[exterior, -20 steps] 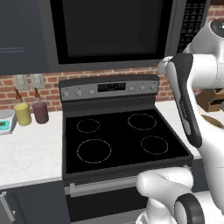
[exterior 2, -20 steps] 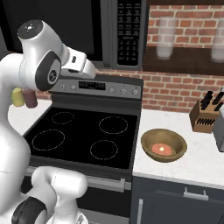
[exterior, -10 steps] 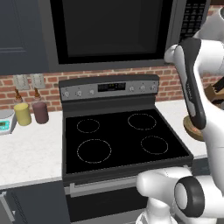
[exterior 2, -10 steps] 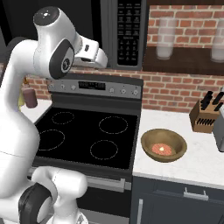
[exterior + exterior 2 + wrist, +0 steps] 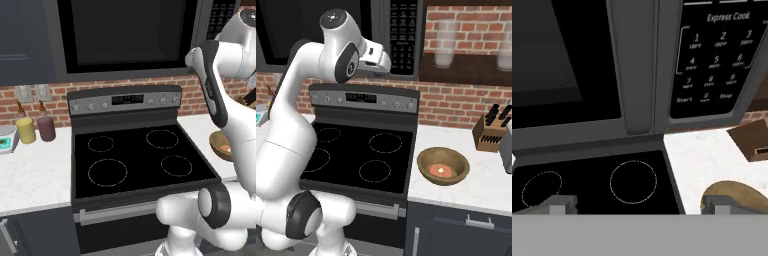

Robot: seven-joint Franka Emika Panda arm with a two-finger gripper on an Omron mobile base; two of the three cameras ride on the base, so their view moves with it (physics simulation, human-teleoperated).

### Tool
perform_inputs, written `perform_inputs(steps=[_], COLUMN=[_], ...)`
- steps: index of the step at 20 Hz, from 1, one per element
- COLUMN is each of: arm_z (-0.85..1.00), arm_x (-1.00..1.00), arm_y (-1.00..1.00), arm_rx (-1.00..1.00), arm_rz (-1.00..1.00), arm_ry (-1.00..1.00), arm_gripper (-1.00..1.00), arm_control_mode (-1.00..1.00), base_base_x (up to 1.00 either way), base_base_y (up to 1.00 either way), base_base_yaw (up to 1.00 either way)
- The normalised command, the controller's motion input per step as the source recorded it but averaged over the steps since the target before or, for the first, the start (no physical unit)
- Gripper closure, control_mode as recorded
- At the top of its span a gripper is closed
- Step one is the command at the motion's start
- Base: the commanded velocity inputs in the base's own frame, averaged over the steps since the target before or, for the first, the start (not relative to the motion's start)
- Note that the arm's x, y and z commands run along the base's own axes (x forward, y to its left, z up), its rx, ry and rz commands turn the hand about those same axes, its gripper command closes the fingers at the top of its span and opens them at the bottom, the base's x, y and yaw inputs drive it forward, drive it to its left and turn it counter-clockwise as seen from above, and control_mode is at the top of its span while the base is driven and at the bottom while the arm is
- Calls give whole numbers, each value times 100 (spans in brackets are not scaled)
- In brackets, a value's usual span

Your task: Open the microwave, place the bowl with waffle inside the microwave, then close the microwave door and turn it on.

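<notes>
A large dark grey microwave (image 5: pixel 130 37) is hanging above a black four-burner stove (image 5: pixel 358 152), and its door (image 5: pixel 572 65), with a wide black glass window, is sitting closed. In the hand view the door's curved grey bar handle (image 5: pixel 634 65) is running down the middle of the frame, with the black keypad (image 5: pixel 717 55) just to its right. The white robot arm (image 5: pixel 296 115) is rising in front of the stove and reaching up toward the microwave's right side, near the keypad. Its gripper (image 5: pixel 639 202) is hanging released, the two dark fingertips (image 5: pixel 559 204) standing wide apart and grasping nothing, at a distance from the handle rather than touching it. On the white counter (image 5: pixel 481 185) to the right of the stove, a round brown wooden bowl (image 5: pixel 443 166) is sitting upright, well apart from the microwave. A small reddish-orange waffle (image 5: pixel 442 171) is lying in the bottom of the bowl. A wooden knife block (image 5: pixel 490 131) is standing further right, against the brick wall. On the counter left of the stove, a yellow jar (image 5: pixel 26 130) and a dark red jar (image 5: pixel 46 128) are standing side by side.
</notes>
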Motion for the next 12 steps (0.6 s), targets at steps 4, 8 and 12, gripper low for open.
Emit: perform_inputs(steps=[4, 8, 12], arm_z=[0, 0, 0], arm_x=[58, 65, 66], arm_y=[-15, 0, 0], arm_rx=[0, 0, 0], arm_rz=[0, 0, 0], arm_ry=[0, 0, 0], arm_gripper=[-100, -100, -100], arm_control_mode=[-100, -100, -100], base_base_x=[0, 0, 0], base_base_y=[0, 0, 0], base_base_yaw=[0, 0, 0])
